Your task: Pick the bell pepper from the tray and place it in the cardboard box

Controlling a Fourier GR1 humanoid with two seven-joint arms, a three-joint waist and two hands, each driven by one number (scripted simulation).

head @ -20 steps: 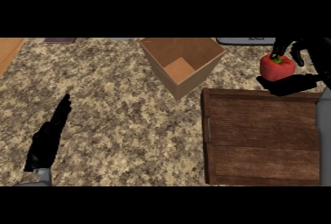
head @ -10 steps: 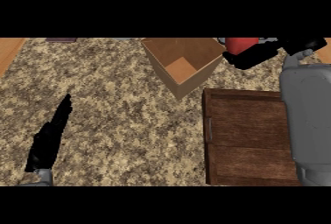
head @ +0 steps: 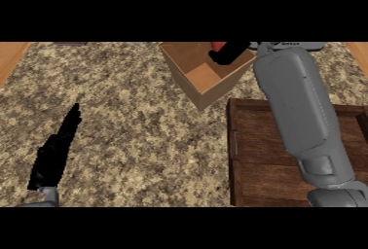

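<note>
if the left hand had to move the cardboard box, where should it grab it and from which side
Judging from its pose, the near-left wall of the cardboard box, approached from the left. The box is open-topped, so fingers could hook over that rim. The right robot hand with the bell pepper is over the box; the left robot hand rests lower left.

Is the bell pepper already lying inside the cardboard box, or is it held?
Held: the right hand is curled round the bell pepper over the open cardboard box.

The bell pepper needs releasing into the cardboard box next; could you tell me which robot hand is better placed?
The right robot hand: it holds the bell pepper over the cardboard box. The left robot hand rests far away.
</note>
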